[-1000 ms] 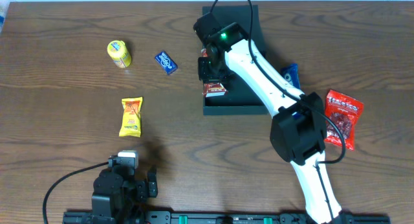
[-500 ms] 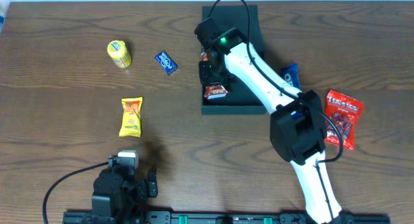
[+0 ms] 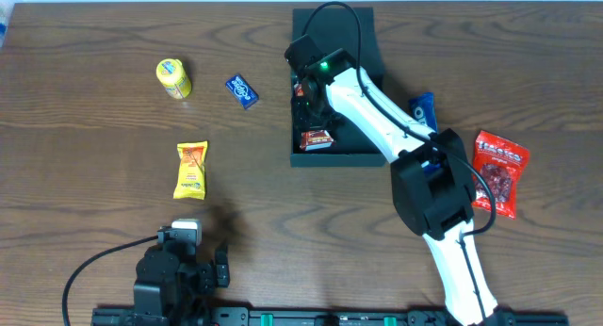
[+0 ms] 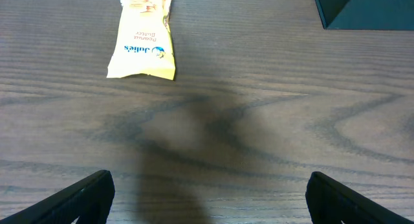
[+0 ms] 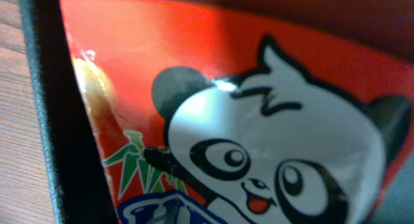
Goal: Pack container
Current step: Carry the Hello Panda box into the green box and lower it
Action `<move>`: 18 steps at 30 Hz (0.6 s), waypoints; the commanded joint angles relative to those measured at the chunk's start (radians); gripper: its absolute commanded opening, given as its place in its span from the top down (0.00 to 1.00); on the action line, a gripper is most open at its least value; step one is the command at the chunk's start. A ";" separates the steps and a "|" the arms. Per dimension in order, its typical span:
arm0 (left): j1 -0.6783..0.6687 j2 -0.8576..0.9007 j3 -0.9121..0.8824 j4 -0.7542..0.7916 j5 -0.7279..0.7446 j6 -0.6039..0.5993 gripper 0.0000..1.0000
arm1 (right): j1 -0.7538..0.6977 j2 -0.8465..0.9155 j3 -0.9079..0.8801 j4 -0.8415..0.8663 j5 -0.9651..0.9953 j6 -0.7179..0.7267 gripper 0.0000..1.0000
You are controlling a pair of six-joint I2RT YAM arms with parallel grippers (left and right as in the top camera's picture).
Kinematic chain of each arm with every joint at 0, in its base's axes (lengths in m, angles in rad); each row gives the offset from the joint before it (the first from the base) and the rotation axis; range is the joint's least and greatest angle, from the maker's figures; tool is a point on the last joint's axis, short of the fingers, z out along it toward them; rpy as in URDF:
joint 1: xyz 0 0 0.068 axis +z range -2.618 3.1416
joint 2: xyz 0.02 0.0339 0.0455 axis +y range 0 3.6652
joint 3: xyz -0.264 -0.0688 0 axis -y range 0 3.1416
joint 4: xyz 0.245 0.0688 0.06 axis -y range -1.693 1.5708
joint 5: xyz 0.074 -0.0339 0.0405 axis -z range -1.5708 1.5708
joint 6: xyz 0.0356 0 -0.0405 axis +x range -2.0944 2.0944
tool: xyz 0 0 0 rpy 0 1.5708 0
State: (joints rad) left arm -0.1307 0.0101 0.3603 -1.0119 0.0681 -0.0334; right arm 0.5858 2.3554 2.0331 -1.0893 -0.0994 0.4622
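Red panda packet [image 3: 316,138] in the container [image 3: 344,149] hides right jaws; left jaws wide.

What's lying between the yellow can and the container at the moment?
One small blue packet sits between the yellow can and the container, touching neither, seen in the overhead view.

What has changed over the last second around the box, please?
The right claw moved the red panda packet from the box's left front rim further inside; whether it has let go is unclear. The left claw and the yellow bar stayed put.
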 commanded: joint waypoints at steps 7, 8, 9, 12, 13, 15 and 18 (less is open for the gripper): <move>0.006 -0.006 -0.030 -0.024 -0.009 -0.011 0.05 | 0.000 0.003 0.000 0.006 -0.014 -0.002 0.50; 0.006 -0.006 -0.030 -0.024 -0.009 -0.011 0.05 | -0.001 0.003 0.000 0.006 -0.014 -0.003 0.46; 0.006 -0.006 -0.030 -0.024 -0.009 -0.011 0.05 | -0.002 0.003 0.000 0.005 -0.014 -0.003 0.41; 0.006 -0.006 -0.030 -0.024 -0.009 -0.011 0.05 | -0.006 0.003 0.000 0.005 -0.014 -0.003 0.32; 0.006 -0.006 -0.030 -0.024 -0.009 -0.011 0.05 | -0.008 0.003 0.000 0.005 -0.014 -0.003 0.31; 0.006 -0.006 -0.030 -0.024 -0.009 -0.011 0.05 | -0.013 -0.006 0.002 0.004 -0.014 -0.003 0.25; 0.006 -0.006 -0.030 -0.024 -0.009 -0.011 0.05 | -0.020 -0.043 0.002 0.001 -0.014 -0.009 0.12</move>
State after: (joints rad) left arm -0.1307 0.0101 0.3603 -1.0119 0.0681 -0.0338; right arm 0.5762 2.3554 2.0331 -1.0870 -0.1081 0.4603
